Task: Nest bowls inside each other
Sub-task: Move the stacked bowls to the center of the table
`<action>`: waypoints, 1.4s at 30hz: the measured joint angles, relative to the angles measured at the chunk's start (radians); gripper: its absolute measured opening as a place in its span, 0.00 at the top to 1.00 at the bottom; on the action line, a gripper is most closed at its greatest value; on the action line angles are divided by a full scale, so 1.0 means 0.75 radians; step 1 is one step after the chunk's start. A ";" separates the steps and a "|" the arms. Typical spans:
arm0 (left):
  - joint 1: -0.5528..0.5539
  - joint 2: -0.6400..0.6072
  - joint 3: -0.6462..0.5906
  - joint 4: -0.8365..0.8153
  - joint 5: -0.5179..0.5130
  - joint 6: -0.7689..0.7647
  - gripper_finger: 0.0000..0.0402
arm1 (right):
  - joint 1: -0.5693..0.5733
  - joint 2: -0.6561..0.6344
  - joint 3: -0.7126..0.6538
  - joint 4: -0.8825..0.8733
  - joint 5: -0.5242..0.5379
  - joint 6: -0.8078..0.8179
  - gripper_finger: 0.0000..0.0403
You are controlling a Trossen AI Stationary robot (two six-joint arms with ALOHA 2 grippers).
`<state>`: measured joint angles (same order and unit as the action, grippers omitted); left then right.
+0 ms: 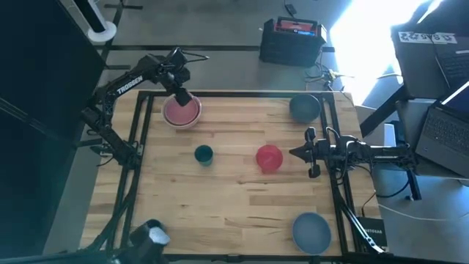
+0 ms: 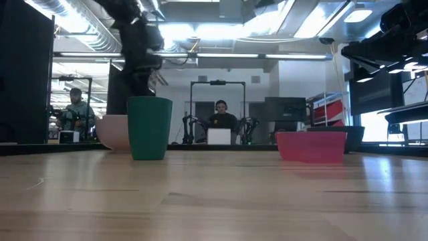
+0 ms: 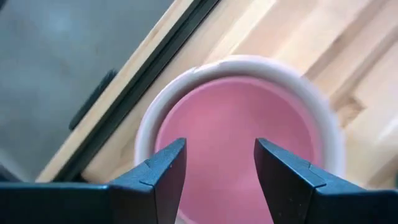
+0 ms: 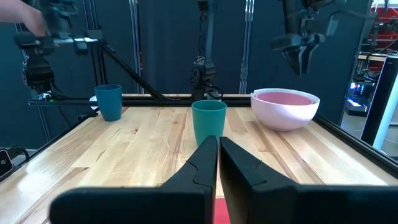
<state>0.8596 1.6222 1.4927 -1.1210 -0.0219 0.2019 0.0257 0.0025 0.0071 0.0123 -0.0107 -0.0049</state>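
Observation:
A pale pink bowl [image 1: 181, 110] sits nested in a white bowl [image 3: 249, 65] at the far left of the table. My left gripper [image 3: 221, 168] hangs open above it, fingers pointing down and clear of the rim, as the right wrist view also shows [image 4: 303, 53]. A small dark teal cup [image 1: 204, 155] and a red bowl [image 1: 269, 158] stand mid-table. Two grey-blue bowls stand on the right, one far [image 1: 304, 108] and one near [image 1: 311, 231]. My right gripper [image 1: 293, 152] is shut and level, just right of the red bowl.
A second teal cup [image 4: 109, 101] stands near the table's left side in the right wrist view. A dark metal frame [image 1: 139, 117] runs along the table's edges. Bare wood lies in the middle and along the near edge. People sit in the room beyond the table.

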 joint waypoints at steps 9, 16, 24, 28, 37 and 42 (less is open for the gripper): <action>-0.244 0.000 0.191 -0.002 0.001 -0.064 0.57 | 0.000 0.000 0.000 0.006 0.000 0.000 1.00; -0.423 -0.001 0.285 0.005 0.000 -0.186 0.57 | 0.000 0.000 0.009 0.046 0.184 0.432 1.00; -0.389 0.083 0.241 -0.386 -0.197 -0.380 0.57 | 0.000 0.000 0.094 -0.056 0.294 0.627 1.00; -0.374 0.083 0.144 -0.319 -0.177 -0.397 0.57 | 0.000 0.000 0.108 -0.115 0.285 0.638 1.00; -0.365 0.080 -0.076 -0.149 -0.115 -0.434 0.57 | 0.000 0.000 0.130 -0.235 0.264 0.665 1.00; -0.363 0.080 -0.172 -0.025 -0.053 -0.440 0.57 | 0.000 0.000 0.131 -0.253 0.260 0.665 1.00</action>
<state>0.5873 1.6821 1.3639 -1.1395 -0.0616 -0.1284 0.0257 0.0025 0.1051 -0.1774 0.1844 0.4938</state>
